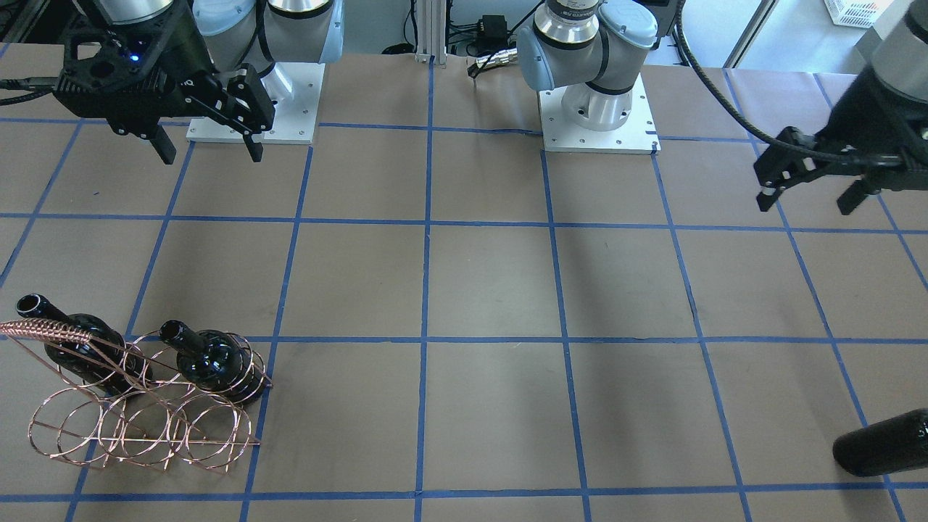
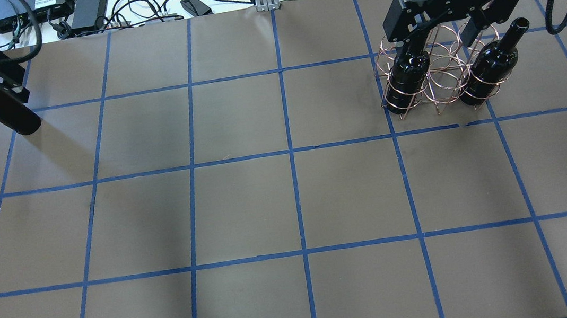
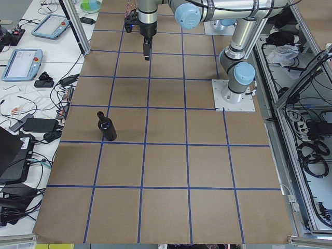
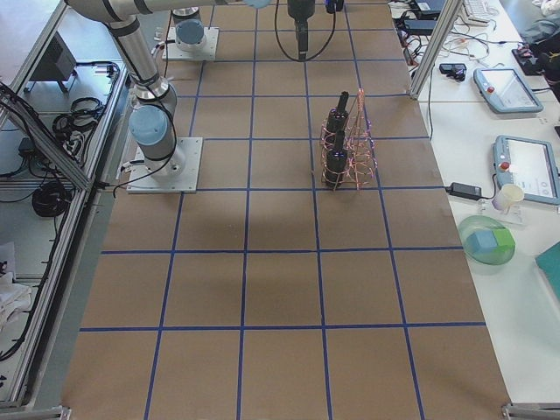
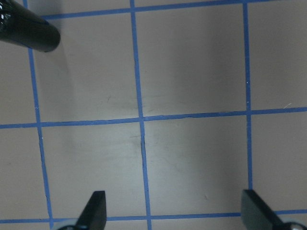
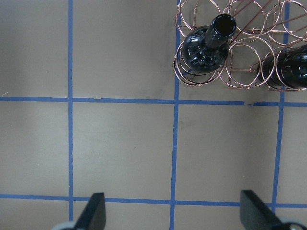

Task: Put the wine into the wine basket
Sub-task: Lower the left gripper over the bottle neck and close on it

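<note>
- While the loose wine (image 3: 106, 127) stands upright on the tabletop (image 1: 493, 283) at the robot's far left, well apart from the wine basket (image 1: 47, 330) at the far right, pickup looks like the step in hand
- basket already holds one bottle (image 2: 407, 73) and another (image 2: 491, 63) in its outer rings, necks up; the space between them is open, so that is the likely target
- left gripper (image 1: 806, 204) hangs above the tabletop near the wine; fingers (image 5: 96, 211) spread wide, nothing between them
- wine sits in the top-left corner of the left wrist view, so the gripper is off to one side and not lined up; centre on the wine before descending
- glass is glossy and likely slippery; I'd straddle the body below the shoulder rather than the thin neck, clench firmly, lift straight up
- right gripper (image 1: 212, 156) hovers off to one side of the basket, fingers also released and empty; the span is long, so a mid-table hand-over seems probable
- for insertion: come in vertical, base first, clear of both standing necks; the wire frame looks light, so a nudge could shift it
</note>
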Controlling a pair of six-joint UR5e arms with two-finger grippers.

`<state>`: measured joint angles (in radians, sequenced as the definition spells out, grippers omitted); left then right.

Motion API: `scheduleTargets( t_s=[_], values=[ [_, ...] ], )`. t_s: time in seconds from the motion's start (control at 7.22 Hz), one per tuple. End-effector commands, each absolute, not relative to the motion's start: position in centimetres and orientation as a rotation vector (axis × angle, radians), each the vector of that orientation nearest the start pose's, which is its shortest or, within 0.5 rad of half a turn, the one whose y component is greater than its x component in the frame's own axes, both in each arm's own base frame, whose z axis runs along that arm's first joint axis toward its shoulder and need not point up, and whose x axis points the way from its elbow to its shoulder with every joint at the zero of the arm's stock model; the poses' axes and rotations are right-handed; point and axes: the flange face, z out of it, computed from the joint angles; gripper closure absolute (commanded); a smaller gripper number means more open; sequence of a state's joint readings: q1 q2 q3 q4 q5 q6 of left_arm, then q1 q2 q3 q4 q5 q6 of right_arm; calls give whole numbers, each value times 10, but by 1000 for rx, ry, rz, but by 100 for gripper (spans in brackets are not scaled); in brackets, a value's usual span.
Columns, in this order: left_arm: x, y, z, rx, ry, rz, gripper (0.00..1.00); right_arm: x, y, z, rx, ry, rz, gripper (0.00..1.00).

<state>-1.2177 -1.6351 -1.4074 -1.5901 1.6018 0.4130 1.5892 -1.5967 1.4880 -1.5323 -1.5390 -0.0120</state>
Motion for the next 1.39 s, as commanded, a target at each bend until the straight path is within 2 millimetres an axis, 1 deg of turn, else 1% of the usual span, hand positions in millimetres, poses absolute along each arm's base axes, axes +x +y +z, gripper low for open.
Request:
scheduleTargets(
  t_s=[0.0,0.14,0.28,0.42,0.55,0.69,0.97,1.25],
  values=[
    [153,-570,532,72,3084,-77,0,145,-483,537,-52,3108,-107,0],
    [193,-583,514,84,3115,-61,0,145,-482,537,-49,3109,-103,0],
    [221,-598,506,93,3118,-70,0,145,-483,537,-52,3109,-105,0],
    [240,-617,490,129,3111,-79,0,145,-483,537,-49,3109,-107,0],
    [265,-629,471,134,3095,-114,0,145,-483,537,-49,3109,-107,0],
    [281,-638,449,127,3121,-143,0,145,-483,537,-52,3106,-107,0],
    [293,-656,430,128,3100,-195,0,145,-484,537,-54,3107,-110,0],
    [301,-673,409,128,3118,-263,0,145,-484,537,-54,3104,-110,0]
  ],
)
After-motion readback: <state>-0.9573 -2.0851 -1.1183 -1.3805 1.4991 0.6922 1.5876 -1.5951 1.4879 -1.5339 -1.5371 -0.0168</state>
